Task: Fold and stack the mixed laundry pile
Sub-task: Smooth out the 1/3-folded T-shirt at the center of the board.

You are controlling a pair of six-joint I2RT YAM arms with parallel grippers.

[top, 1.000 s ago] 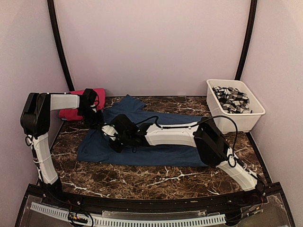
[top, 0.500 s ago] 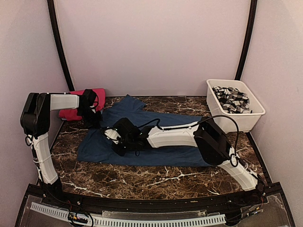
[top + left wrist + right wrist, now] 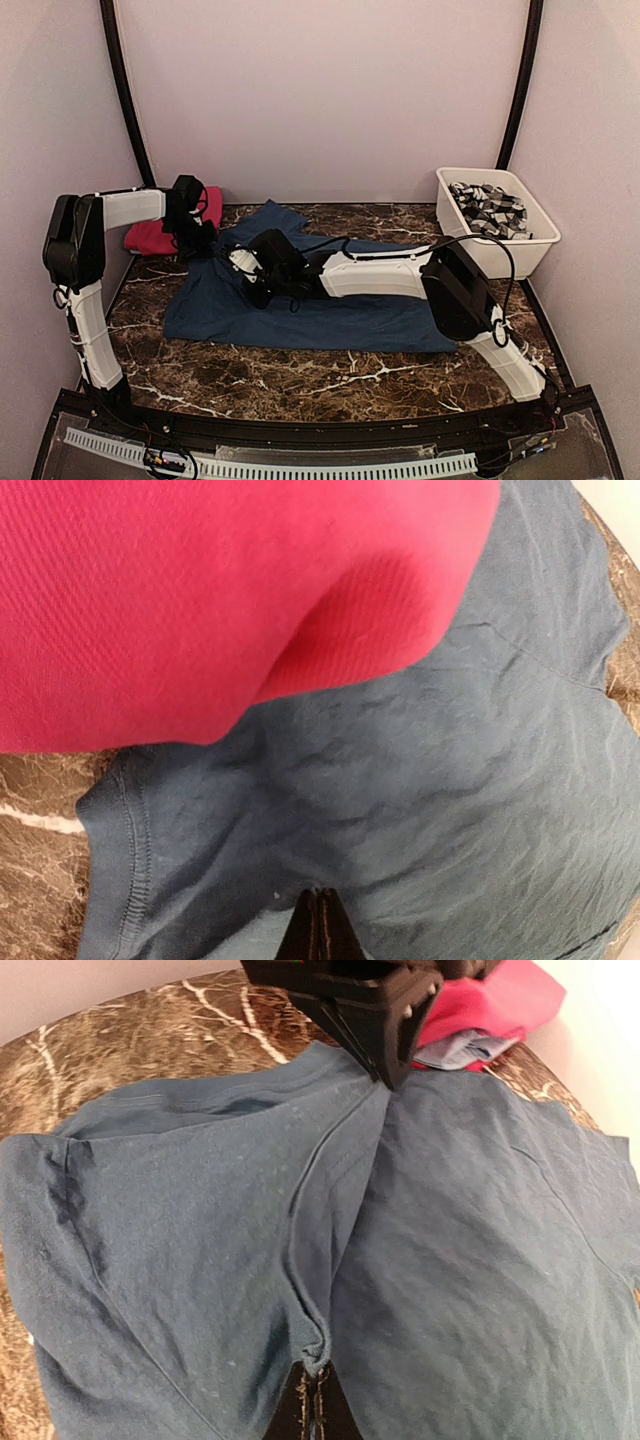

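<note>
L gripper [image 3: 205,251] & R gripper [image 3: 255,292] each clamped tight onto navy shirt [image 3: 340,320] near its far-left edge, pink garment [image 3: 150,238] just beyond that edge.

A dark marble table [image 3: 330,375] is covered across mid-frame by a spread navy-blue garment [image 3: 330,320], with a magenta-pink garment [image 3: 150,238] laid at upper left and a white tub [image 3: 500,255] set at right.

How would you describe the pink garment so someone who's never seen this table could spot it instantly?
Start at the dark brown marbled table and go to its far left corner by the back wall. The magenta-pink soft cloth garment lies bundled there. It is the only bright pink item; the dark navy-blue cloth shirt beside it is spread out.
</note>
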